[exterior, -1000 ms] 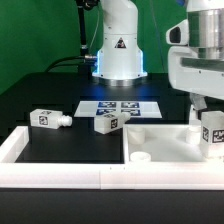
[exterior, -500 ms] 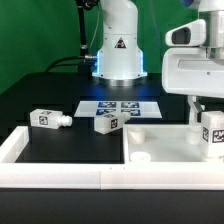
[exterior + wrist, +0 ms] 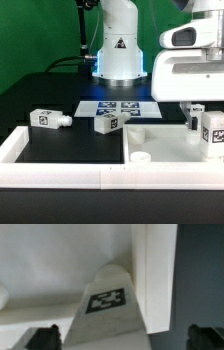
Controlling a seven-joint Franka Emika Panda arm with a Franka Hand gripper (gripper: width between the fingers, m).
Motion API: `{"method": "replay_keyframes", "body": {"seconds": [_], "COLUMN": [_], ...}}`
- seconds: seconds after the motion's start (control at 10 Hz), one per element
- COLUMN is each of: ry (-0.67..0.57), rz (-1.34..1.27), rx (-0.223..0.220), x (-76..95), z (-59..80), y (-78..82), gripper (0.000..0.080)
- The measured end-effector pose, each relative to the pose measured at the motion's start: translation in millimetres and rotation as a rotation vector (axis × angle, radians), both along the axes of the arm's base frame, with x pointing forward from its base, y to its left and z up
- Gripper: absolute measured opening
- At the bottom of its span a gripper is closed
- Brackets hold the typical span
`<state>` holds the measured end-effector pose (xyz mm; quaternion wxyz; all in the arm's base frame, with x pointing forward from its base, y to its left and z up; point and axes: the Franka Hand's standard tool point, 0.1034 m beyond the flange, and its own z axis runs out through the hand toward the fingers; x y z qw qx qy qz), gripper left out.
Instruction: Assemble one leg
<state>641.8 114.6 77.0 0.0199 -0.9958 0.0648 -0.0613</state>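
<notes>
where the arm hangs at the exterior view's right, you have the gripper (image 3: 125, 338) poised over the leg (image 3: 212, 133). the leg stands upright on the large white panel (image 3: 165, 146) at the panel's edge nearest the exterior view's right, and its black-and-white tag faces the camera. in the wrist view that leg lies between the two dark fingertips (image 3: 45, 336), tag turned toward the lens, close along the panel's raised wall. the jaws are spread wide. a gap shows between each fingertip and the leg, so nothing is clamped and the tool is released. in the exterior view only one dark finger (image 3: 190, 119) shows, just beside the leg on the exterior view's left. the other finger is cut off by the frame edge.

on the black table (image 3: 30, 95) you have two more legs lying loose and well apart from the gripper. the outer spare leg (image 3: 48, 119) lies toward the exterior view's left, with its short round peg pointing to the exterior view's right. the middle spare leg (image 3: 107, 124) lies just in front of the marker board (image 3: 118, 106). behind that board stands the robot base (image 3: 118, 50). near the panel's front corner there is a round feature (image 3: 140, 157); you cannot tell whether it is a hole or a raised boss. a low white wall (image 3: 60, 178) runs across the front of the scene.
</notes>
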Motion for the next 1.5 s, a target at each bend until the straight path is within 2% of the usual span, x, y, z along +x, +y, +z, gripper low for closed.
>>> {"method": "replay_keyframes", "body": {"seconds": [0.1, 0.2, 0.3, 0.5, 0.8, 1.0, 1.1, 1.4, 1.5], "ry": [0.0, 0.0, 0.002, 0.008, 0.031, 0.062, 0.077, 0.073, 0.076], "rz": [-0.01, -0.016, -0.048, -0.25, -0.735, -1.108, -1.199, -1.145, -0.963], "rx": [0.001, 0.002, 0.006, 0.03, 0.079, 0.171, 0.206, 0.193, 0.147], "x": [0.0, 0.0, 0.0, 0.1, 1.0, -0.7, -1.4, -2.0, -4.2], "z": [0.0, 0.0, -0.1, -0.1, -1.8, -3.0, -3.3, -3.4, -3.2], "y": [0.0, -0.1, -0.6, -1.9, -5.5, -11.4, -13.7, -11.8, -6.5], "gripper": [0.04, 0.04, 0.0285, 0.0285, 0.0285, 0.0286, 0.0287, 0.0293, 0.0473]}}
